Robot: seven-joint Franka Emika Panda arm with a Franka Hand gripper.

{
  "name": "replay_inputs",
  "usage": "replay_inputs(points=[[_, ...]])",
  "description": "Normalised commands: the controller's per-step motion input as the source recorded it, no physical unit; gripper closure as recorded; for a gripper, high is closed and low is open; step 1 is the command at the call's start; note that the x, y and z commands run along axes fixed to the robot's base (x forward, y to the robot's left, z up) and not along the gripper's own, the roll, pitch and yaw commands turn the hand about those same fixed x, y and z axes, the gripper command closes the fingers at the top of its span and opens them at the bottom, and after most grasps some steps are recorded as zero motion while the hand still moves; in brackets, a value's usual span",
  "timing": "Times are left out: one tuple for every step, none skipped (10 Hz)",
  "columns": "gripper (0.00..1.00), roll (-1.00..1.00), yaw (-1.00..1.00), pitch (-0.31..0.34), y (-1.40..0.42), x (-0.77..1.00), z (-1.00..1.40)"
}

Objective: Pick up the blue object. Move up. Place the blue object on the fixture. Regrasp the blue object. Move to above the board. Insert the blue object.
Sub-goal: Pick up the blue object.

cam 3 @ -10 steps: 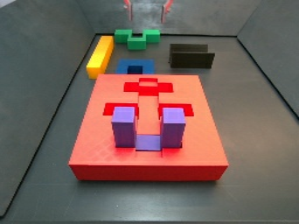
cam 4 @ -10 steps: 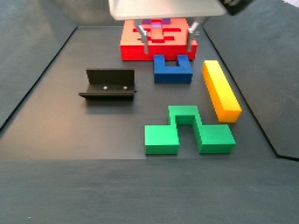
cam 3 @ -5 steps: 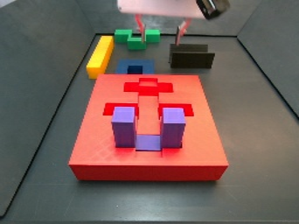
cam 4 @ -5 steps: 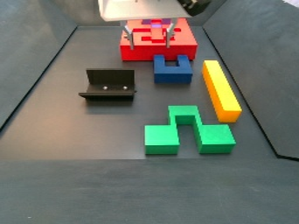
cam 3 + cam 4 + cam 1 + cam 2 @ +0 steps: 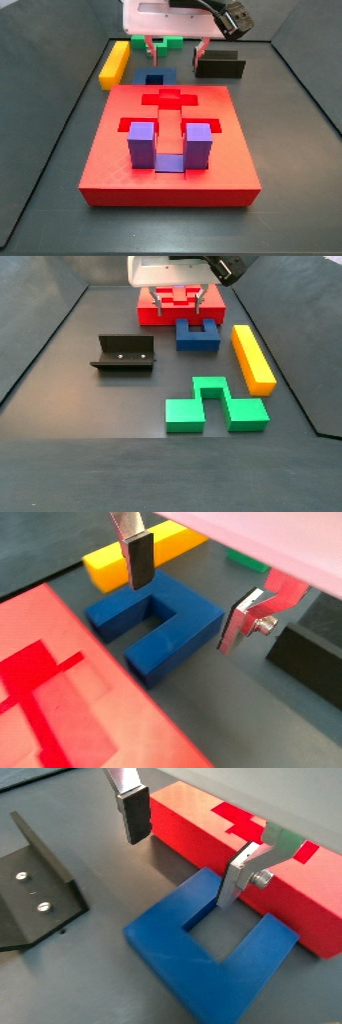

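The blue object [image 5: 156,78] lies flat on the dark floor just behind the board [image 5: 167,150]; it also shows in a side view [image 5: 198,334] and in both wrist views [image 5: 154,627] [image 5: 214,953]. My gripper [image 5: 171,48] hangs open and empty above it, fingers apart on either side; it also shows in a side view [image 5: 181,298] and in both wrist views [image 5: 191,590] [image 5: 185,846]. The fixture [image 5: 219,65] stands beside the blue object, seen in the other views too [image 5: 124,353] [image 5: 34,883] [image 5: 314,652]. The board appears in these views as well [image 5: 150,311] [image 5: 67,682] [image 5: 201,838].
A purple U-shaped block [image 5: 170,145] stands in the board's near recess. A yellow bar [image 5: 115,62] [image 5: 253,356] [image 5: 120,557] lies beside the blue object. A green notched block [image 5: 163,42] [image 5: 211,404] lies beyond it. Low walls edge the floor.
The gripper has come down and into fuller view above the blue object, staying open. No piece has moved.
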Motion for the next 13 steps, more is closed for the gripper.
replay_inputs(points=[[0.00,0.06,0.23,-0.064,-0.31,0.15,-0.21],[0.00,0.10,0.15,-0.044,-0.25,0.13,-0.29],[0.00,0.20,0.10,-0.009,-0.20,0.00,-0.31],[0.00,0.22,0.05,0.000,-0.15,-0.04,-0.28],[0.00,0.19,0.00,0.000,-0.14,-0.11,-0.21],[0.00,0.22,0.00,0.000,-0.11,-0.12,-0.19],[0.00,0.26,0.00,0.000,-0.13,0.00,-0.25],[0.00,0.23,0.00,0.000,-0.07,0.04,-0.27],[0.00,0.14,0.00,0.000,0.00,0.15,-0.29],[0.00,0.16,0.00,0.000,0.01,0.09,-0.33],[0.00,0.16,0.00,0.000,0.05,0.11,-0.33],[0.00,0.12,0.00,0.000,0.05,0.02,-0.26],[0.00,0.03,0.00,0.000,0.00,0.00,-0.13]])
